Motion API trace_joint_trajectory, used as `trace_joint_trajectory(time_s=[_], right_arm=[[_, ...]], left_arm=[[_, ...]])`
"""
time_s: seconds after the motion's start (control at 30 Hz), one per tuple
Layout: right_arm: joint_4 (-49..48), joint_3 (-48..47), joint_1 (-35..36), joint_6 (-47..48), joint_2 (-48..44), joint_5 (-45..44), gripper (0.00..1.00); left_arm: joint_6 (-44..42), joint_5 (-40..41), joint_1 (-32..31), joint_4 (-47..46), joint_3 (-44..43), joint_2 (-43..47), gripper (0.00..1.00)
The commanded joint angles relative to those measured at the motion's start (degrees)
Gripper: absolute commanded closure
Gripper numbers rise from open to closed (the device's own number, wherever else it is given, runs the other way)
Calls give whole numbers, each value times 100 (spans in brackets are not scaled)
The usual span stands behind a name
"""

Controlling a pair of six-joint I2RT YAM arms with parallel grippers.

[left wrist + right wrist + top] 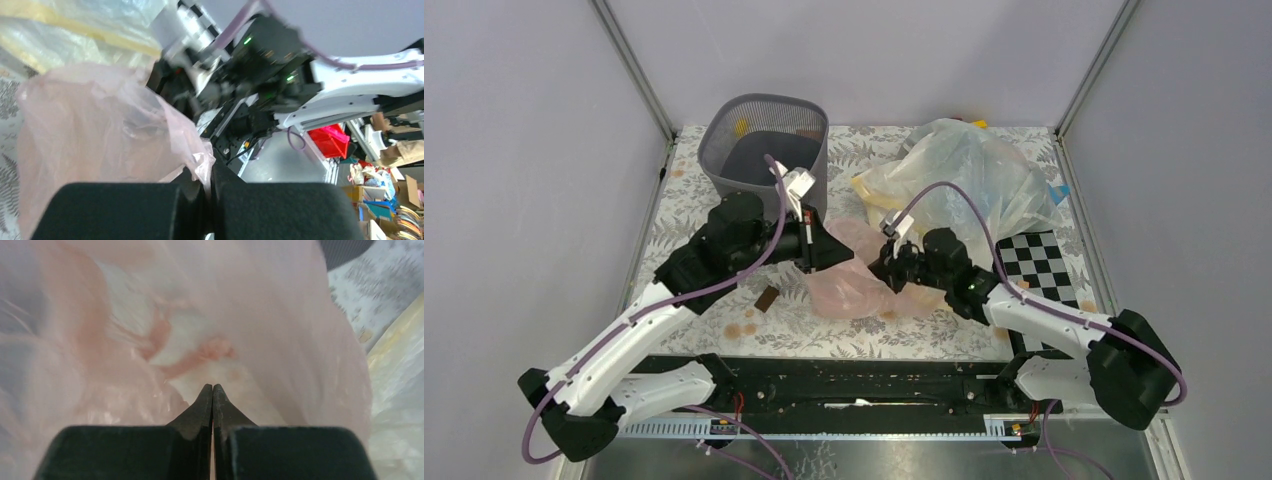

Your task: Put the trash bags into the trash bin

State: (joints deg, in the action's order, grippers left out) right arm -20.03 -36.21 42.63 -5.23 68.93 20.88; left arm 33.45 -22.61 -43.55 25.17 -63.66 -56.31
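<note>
Pale pink trash bag [849, 290], left end effector [209, 176] clenched on its edge, right end effector [213, 388] likewise

Bin inside: specks in the dark grey mesh plastic bin [724, 160], too small to tell.
Bag edges: thin pale pink plastic film bag [150, 315] runs past the right wrist view's edges.

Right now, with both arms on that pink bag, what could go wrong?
Both pairs of jaws are shut on the thin pink trash bag; pulling apart might tear it. It touches the clear bag, which might drag along. The left arm is near the mesh trash bin and could bump it.
</note>
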Motion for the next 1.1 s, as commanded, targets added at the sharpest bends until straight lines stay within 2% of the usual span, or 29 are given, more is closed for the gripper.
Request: trace_joint_trajectory(time_s=[0.0, 0.13, 0.2, 0.3, 0.4, 0.47, 0.53, 0.67, 0.8, 0.87, 0.93, 1.07], right_arm=[[-1023, 408, 202, -382, 45, -746, 100], [-1299, 752, 204, -873, 225, -1078, 100], [-1162, 790, 202, -1012, 286, -1397, 100], [-700, 766, 202, -1170, 91, -2348, 100], [-54, 716, 204, -1313, -418, -3518, 100], [405, 645, 204, -1289, -930, -4255, 100], [883, 535, 209, -1088, -1405, -4626, 100], [2250, -55, 203, -822, -2200, -5657, 100], [3250, -720, 202, -574, -2593, -6601, 100], [3475, -835, 202, -585, -2784, -6469, 100], [3549, -821, 206, -630, -2996, -5925, 100], [3122, -502, 210, -241, -3040, -3724, 100]], left_arm=[[245, -261, 30, -833, -109, 318, 100], [342, -392, 55, -1127, -666, 424, 100], [321, -666, 94, -1243, -1253, 440, 100], [177, -848, 104, -786, -2285, 338, 100], [-13, -834, 106, -116, -2854, 296, 100], [-158, -674, 104, 230, -2810, 333, 100], [-255, -590, 101, 454, -2518, 340, 100], [-404, -807, 102, 381, -1790, 215, 100], [-760, -520, 101, 355, -1232, 77, 100], [-888, -446, 103, 271, -1010, 3, 100], [-1016, -352, 103, 213, -860, -55, 100], [-1255, -473, 104, 275, -757, -81, 100]])
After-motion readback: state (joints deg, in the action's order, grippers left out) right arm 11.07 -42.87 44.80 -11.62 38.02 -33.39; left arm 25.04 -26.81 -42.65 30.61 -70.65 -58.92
